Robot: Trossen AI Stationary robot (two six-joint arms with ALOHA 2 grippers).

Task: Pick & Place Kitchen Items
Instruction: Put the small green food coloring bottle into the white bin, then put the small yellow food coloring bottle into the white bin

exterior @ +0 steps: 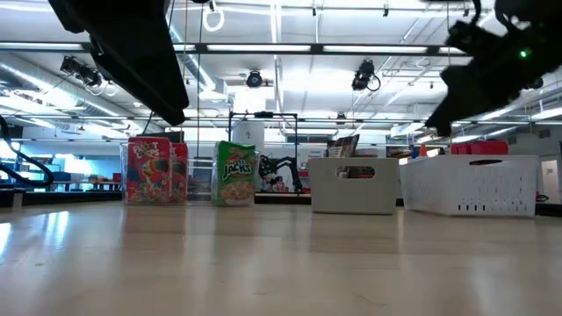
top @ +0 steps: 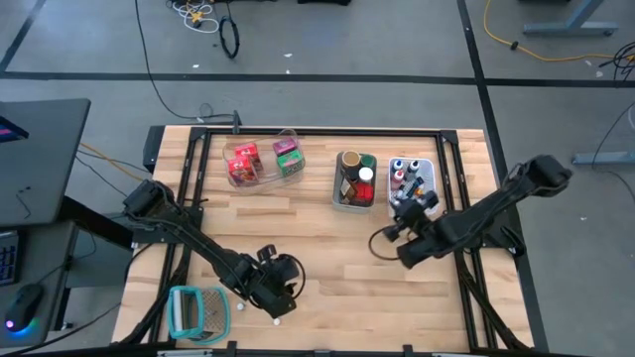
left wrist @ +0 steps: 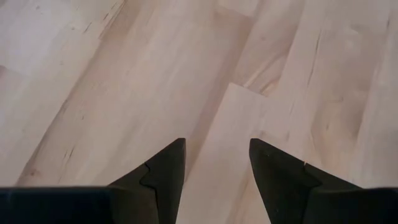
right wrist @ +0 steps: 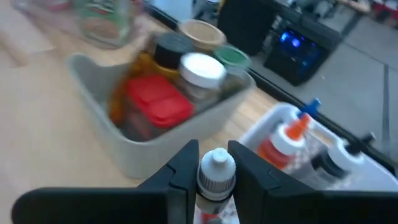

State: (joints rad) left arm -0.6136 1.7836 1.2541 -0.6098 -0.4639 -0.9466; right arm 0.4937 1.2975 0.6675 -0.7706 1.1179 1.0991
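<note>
My right gripper point(right wrist: 212, 149) is shut on a small bottle with a white cap point(right wrist: 216, 175). It hovers in front of the grey bin point(top: 339, 201) of jars and the white bin point(top: 429, 188) of capped bottles. In the high view this gripper point(top: 389, 241) is at the table's right middle. My left gripper point(left wrist: 216, 155) is open over bare wood near the front edge point(top: 283, 293), with nothing between its fingers. Red and green packets point(top: 263, 162) stand in a clear bin at the far left. Two tiny white pieces point(top: 241, 305) lie on the table beside the left gripper. My right gripper pinches the small bottle between its two fingers point(right wrist: 186, 163), just below the white cap at the neck point(right wrist: 215, 190). The bottle stands across the fingers, and its cap end points up towards the wrist camera. The fingers and the frame edge hide the bottle's body.
A teal-and-white ribbed holder point(top: 198, 312) sits at the front left corner, close to the left arm. The three bins stand in a row along the far side of the table. Bare wood point(top: 337, 268) lies between the two grippers.
</note>
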